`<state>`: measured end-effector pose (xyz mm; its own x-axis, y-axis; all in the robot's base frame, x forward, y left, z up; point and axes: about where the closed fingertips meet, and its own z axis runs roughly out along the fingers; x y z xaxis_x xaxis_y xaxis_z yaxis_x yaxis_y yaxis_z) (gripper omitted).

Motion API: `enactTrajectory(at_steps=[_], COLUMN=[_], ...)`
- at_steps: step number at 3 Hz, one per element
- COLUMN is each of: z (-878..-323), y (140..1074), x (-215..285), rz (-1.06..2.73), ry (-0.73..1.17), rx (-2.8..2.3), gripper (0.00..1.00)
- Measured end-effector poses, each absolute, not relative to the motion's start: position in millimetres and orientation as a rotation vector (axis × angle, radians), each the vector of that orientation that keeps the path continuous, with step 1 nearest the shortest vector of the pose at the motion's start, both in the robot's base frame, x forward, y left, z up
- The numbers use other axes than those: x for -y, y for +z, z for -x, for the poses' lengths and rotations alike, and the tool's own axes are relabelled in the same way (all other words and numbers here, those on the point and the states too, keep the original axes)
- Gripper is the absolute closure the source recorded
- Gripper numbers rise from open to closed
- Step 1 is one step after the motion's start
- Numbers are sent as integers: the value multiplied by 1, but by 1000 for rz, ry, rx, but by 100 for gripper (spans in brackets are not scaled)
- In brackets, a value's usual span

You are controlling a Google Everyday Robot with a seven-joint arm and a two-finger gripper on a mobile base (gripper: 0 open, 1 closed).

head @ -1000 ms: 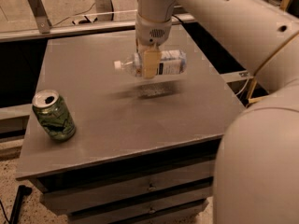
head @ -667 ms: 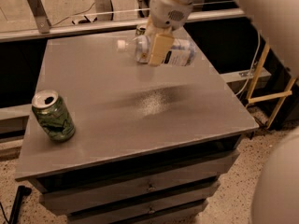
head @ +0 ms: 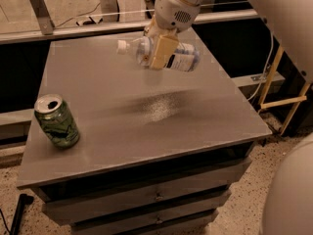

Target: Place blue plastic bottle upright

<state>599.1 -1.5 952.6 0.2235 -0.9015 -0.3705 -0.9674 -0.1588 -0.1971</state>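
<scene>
The blue plastic bottle (head: 181, 57) is a clear bottle with a white cap at its left end and a pale blue-white label. It hangs nearly on its side in the air above the far middle of the grey table (head: 146, 126), cap tilted slightly up to the left. My gripper (head: 159, 50) comes down from the top of the view and is shut on the bottle around its middle, with a cream fingertip (head: 162, 52) across the front of it.
A green drink can (head: 56, 120) stands upright near the table's front left edge. Drawers run below the tabletop. A wooden frame (head: 283, 92) stands to the right. My white arm fills the top right and lower right corner.
The gripper has lifted the bottle off the tabletop and carried it up and toward the far side. The can has not moved.
</scene>
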Motion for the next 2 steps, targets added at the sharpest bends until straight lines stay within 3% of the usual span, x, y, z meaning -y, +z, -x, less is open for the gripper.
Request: enactTrajectory(at_steps=[2], z=[-597], y=[950], x=[-27], rz=[1915], ry=[630], rx=[-1394], gripper=[100])
